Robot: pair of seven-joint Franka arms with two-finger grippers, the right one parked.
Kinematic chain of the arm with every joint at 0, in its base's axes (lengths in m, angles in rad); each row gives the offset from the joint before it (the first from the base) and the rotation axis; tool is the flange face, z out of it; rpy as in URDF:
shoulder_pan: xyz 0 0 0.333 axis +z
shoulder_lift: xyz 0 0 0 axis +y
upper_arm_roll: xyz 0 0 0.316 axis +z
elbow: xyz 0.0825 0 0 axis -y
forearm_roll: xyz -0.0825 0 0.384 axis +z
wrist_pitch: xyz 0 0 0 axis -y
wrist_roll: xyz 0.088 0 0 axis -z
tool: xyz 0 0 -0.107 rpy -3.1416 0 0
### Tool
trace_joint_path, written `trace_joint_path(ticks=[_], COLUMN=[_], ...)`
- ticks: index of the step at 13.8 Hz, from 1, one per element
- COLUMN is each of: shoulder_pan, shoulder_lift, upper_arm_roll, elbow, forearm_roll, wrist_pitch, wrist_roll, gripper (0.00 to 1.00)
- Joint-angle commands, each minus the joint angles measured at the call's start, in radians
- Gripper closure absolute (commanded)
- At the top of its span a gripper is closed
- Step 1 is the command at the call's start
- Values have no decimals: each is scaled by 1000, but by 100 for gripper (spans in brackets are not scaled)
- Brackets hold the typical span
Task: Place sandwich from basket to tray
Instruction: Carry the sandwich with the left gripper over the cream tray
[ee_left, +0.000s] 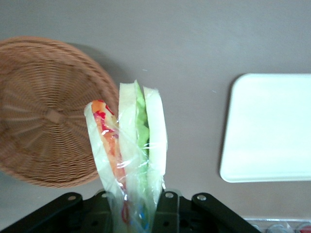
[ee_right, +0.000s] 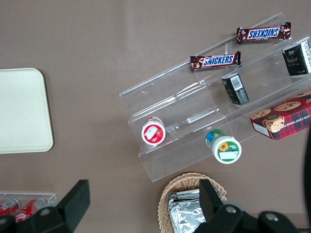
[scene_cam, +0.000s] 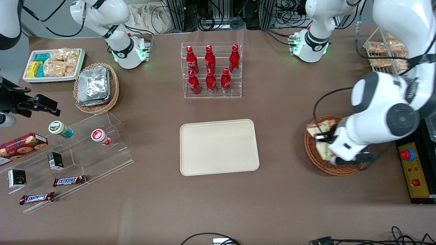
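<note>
The gripper (ee_left: 138, 206) is clamped on the sandwich (ee_left: 131, 150), which hangs clear of the basket (ee_left: 46, 111); in the wrist view the wicker bowl sits empty to one side with bare table under the wedge. In the front view the sandwich (scene_cam: 318, 131) shows just above the basket (scene_cam: 315, 156), at the working arm's end of the table, with the tray (scene_cam: 218, 147) well apart toward the middle. The step in hand looks like the carry across to the tray. To do it well, I would keep the wedge lifted enough to clear the basket rim and the tray's low lip, travel level so the clear wrap does not slip between the fingers, and come down over the tray's bare centre rather than its edge. The grip seems to be on the wrapped lower end, so a gentle set-down before letting go should stop the wedge toppling.
</note>
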Motion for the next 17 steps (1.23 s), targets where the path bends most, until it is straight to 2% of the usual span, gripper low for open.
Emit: trace_joint_path(ticks=[1, 6, 11, 17], shoulder_pan=[-63, -171, -266, -344], shoulder_lift=[64, 184, 278, 405], upper_arm_roll=[-14, -14, -14, -8], elbow=[62, 142, 153, 147], forearm_roll=[5, 2, 5, 11], wrist_pitch=[4, 4, 27, 217], wrist_roll=[-10, -89, -145, -177], gripper=[94, 94, 94, 93])
